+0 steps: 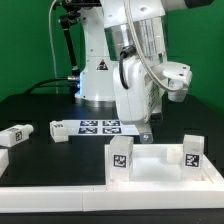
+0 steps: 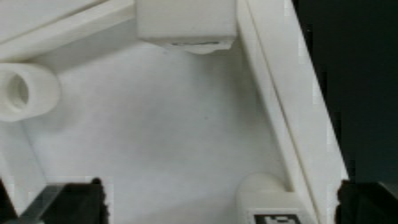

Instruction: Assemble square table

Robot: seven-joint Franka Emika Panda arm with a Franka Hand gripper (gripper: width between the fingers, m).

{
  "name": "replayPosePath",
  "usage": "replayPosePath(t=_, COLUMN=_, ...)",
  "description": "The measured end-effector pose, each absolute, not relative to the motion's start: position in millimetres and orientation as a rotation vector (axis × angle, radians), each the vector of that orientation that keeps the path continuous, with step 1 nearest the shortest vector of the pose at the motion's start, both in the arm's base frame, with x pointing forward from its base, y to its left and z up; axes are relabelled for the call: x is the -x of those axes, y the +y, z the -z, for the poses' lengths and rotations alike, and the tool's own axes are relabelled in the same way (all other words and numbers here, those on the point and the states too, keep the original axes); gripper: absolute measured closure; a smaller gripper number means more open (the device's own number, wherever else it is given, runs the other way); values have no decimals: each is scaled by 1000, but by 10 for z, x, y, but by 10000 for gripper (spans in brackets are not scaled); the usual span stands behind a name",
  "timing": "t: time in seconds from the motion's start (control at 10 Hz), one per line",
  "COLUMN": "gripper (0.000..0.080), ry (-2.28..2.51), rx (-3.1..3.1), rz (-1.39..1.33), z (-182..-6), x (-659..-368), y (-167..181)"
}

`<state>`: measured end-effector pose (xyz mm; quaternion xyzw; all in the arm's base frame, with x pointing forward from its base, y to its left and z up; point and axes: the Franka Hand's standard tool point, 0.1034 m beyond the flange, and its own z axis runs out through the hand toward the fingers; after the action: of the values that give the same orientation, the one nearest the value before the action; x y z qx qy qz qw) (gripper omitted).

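Square table panel (image 1: 160, 172) flat on black table (image 1: 40, 105) at exterior view's right, within white border bars (image 1: 60, 182); two upright leg posts (image 1: 120, 156) (image 1: 192, 150) on it; two loose leg posts (image 1: 57, 130) (image 1: 12, 135) at left; gripper (image 1: 146, 132) above panel rim (image 2: 285, 110), fingers (image 2: 71, 200) spread wide, grasping nothing.

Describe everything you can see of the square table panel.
The square table panel is a large white, plastic-looking square lying flat on the dark table, at the front of the exterior view. It has a raised rim and a round socket in its face. One tagged leg post stands upright on it toward the exterior view's left, another toward the right. The open fingers hang above it, apparently not touching.
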<state>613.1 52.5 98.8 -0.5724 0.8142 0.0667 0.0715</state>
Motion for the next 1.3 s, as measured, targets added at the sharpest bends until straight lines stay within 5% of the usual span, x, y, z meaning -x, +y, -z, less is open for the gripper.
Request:
replayPosePath(t=0.5, gripper=150, ry=2450, rx=1798, rz=-99, z=-582, x=-5400, y=549)
replayPosePath(t=1.3, gripper=150, ry=2263, rx=1959, rz=46, z=-518, x=-5359, y=568)
